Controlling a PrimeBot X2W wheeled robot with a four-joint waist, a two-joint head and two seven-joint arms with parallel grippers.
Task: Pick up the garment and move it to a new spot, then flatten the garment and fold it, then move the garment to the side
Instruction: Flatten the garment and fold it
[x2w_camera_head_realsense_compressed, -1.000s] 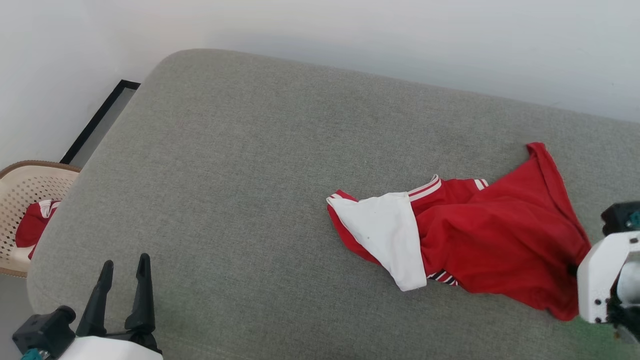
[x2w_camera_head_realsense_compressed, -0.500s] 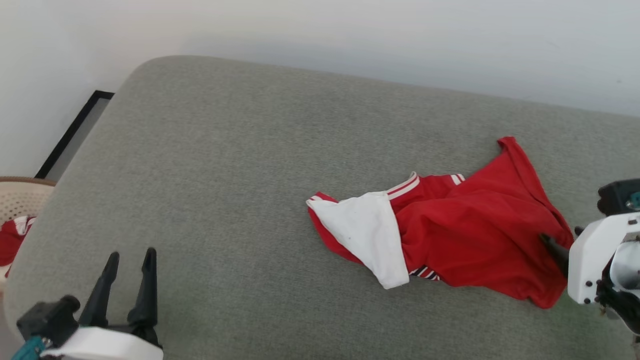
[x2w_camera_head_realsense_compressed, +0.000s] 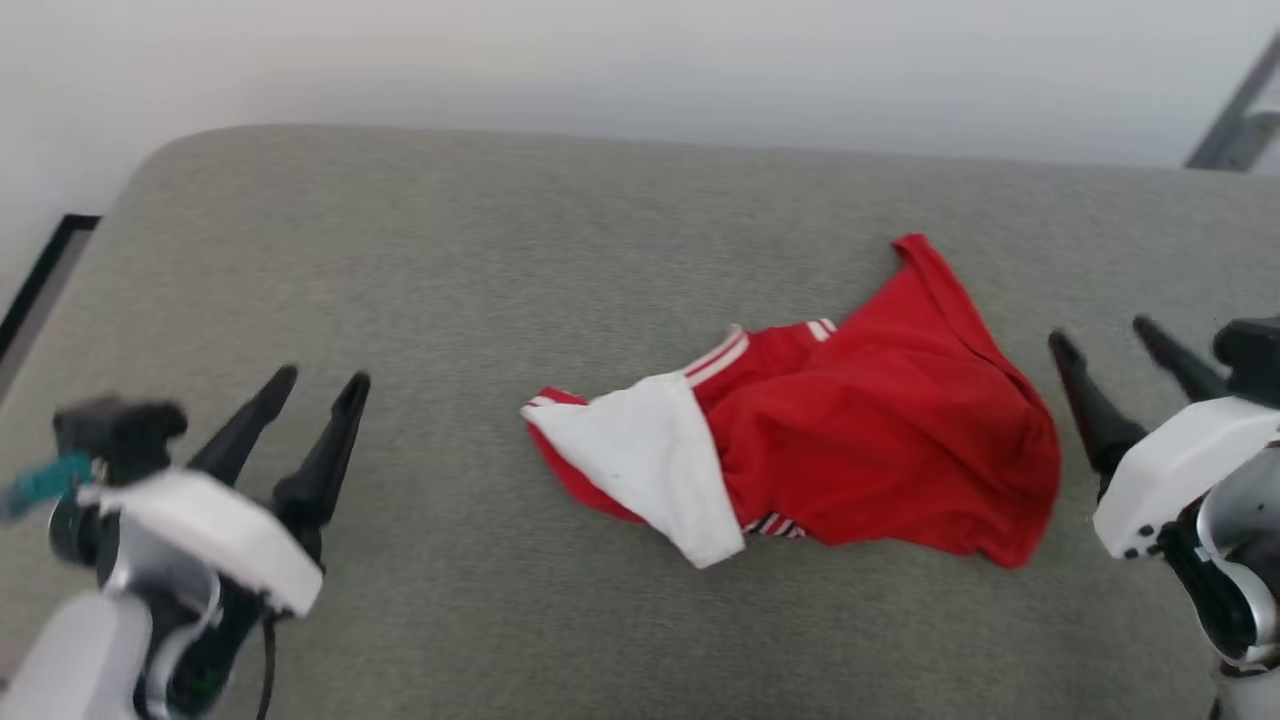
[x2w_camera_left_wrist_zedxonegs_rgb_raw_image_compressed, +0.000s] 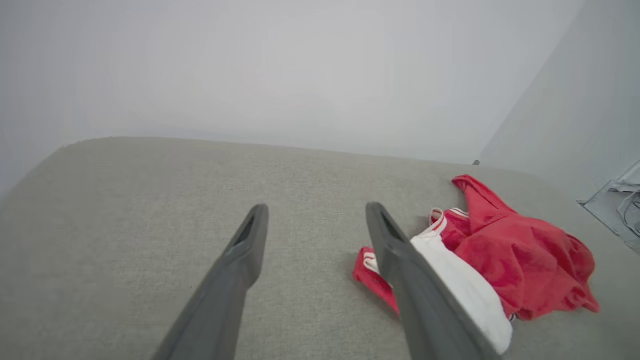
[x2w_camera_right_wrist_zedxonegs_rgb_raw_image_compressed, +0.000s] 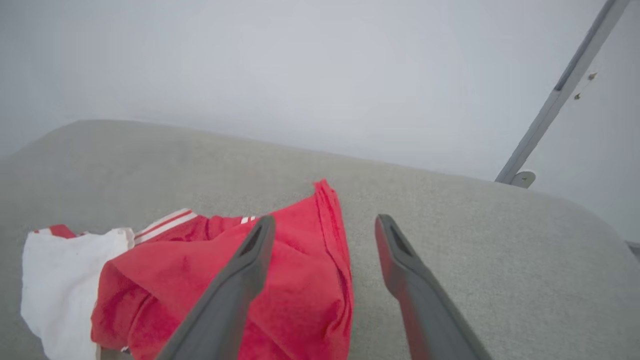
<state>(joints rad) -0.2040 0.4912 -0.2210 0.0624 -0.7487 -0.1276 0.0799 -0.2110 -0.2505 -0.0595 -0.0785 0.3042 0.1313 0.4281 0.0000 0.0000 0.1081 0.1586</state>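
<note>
Garment (x2w_camera_head_realsense_compressed: 880, 440) lies on the broad grey upholstered surface (x2w_camera_head_realsense_compressed: 450, 280), which spans almost the whole head view from edge to edge, its rounded corner at the upper left. A pale wall (x2w_camera_head_realsense_compressed: 600, 60) runs across the top of the frame behind it.

Right of centre in the head view, the garment is a crumpled heap. Its red body is bunched to the right, with one point of cloth reaching toward the upper right. A white sleeve (x2w_camera_head_realsense_compressed: 640, 460) is folded over its left end, and red-white striped trim (x2w_camera_head_realsense_compressed: 720, 355) shows along its upper edge.

The left gripper (x2w_camera_head_realsense_compressed: 322, 378) sits at the lower left, its two dark fingers spread wide and holding nothing, well apart from the garment. The right gripper (x2w_camera_head_realsense_compressed: 1098, 332) is at the right edge, also spread wide and empty, just beside the garment's right end. In the right wrist view its left finger crosses in front of the red cloth (x2w_camera_right_wrist_zedxonegs_rgb_raw_image_compressed: 310, 290); contact cannot be told.

A grey metal bar (x2w_camera_head_realsense_compressed: 1235, 110) slants across the upper right corner, and a dark strip (x2w_camera_head_realsense_compressed: 40, 280) runs along the left edge.
</note>
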